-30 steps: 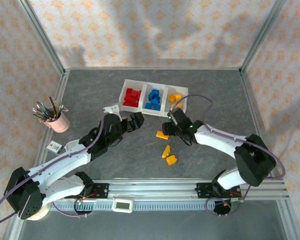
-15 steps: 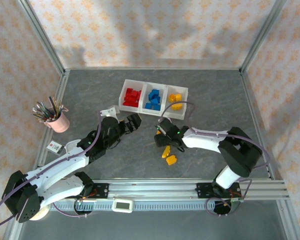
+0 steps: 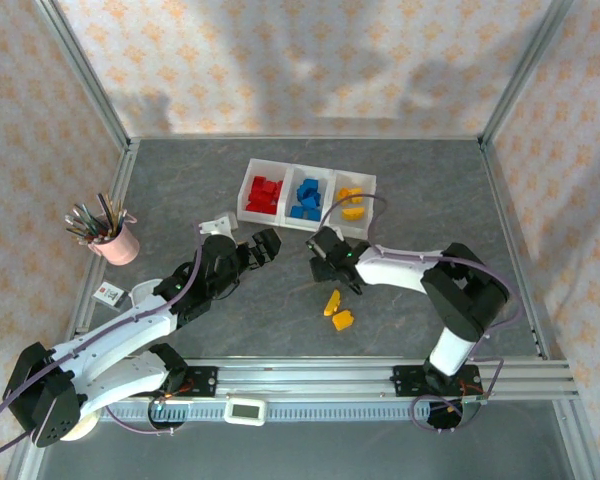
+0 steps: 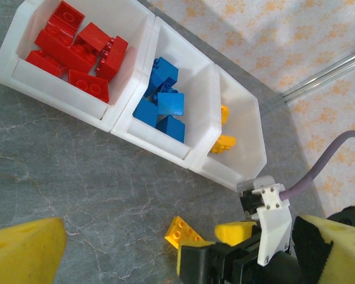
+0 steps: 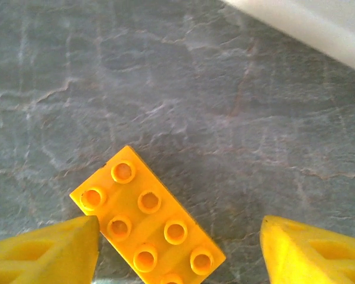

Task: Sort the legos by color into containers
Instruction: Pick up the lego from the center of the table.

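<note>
My right gripper (image 5: 177, 251) hangs low over the grey table (image 3: 420, 190), jaws apart and gripping nothing. A yellow brick (image 5: 148, 219) lies flat between its fingertips, studs up. In the wrist view its long side runs from 10 o'clock towards 5 o'clock, and one corner is just beside the left fingertip (image 5: 47, 251).

My left gripper (image 3: 267, 243) is at 9 o'clock from the right one, jaws spread wide and empty.

The row of three white bins (image 3: 291, 195) sits at 12 o'clock from both grippers. It holds red bricks (image 3: 265, 193) on the left, blue bricks (image 3: 308, 198) in the middle and a few yellow bricks (image 3: 351, 200) on the right. Two more loose yellow bricks (image 3: 337, 311) lie close together at 6 o'clock from my right gripper. A pink cup of pens (image 3: 115, 240) stands far off at 9 o'clock.
</note>
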{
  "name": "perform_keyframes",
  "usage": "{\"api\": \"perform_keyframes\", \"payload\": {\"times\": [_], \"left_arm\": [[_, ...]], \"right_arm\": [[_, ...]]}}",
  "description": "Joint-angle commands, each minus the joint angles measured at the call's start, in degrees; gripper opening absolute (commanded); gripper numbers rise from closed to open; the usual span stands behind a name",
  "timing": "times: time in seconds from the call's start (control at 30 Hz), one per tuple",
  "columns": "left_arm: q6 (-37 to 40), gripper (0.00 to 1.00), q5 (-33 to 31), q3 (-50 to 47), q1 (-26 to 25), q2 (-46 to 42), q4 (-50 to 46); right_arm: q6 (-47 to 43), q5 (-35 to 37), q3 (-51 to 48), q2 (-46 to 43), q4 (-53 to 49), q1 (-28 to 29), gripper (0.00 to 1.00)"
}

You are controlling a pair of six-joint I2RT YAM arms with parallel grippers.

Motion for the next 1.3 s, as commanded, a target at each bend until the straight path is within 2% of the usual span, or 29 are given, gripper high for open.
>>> {"api": "perform_keyframes", "payload": {"times": [0.0,0.2,0.57,0.83,1.27], "left_arm": [[0.35,0.99,-1.07,0.1,0.65,-0.84,-0.94],[0.45,0.99,-0.72,0.1,0.93,-0.53,-0.83],[0.3,0.99,-0.41,0.07,1.11,-0.37,-0.7],[0.27,0.99,-0.51,-0.14,1.19,-1.35,-1.15],[2.67,0.99,2.6,4.21,1.24,2.32,-0.57]], "right_arm": [[1.27,-0.69,1.34,1.32,-0.82,-1.3,0.65],[0.05,-5.18,0.1,1.5,0.21,-1.86,0.56],[-1.1,-5.52,0.06,3.1,0.42,-1.86,0.42],[-1.1,-6.25,-0.07,1.58,0.68,-1.88,0.27],[-0.32,-8.78,2.27,-9.35,-2.12,-3.58,0.26]]}}
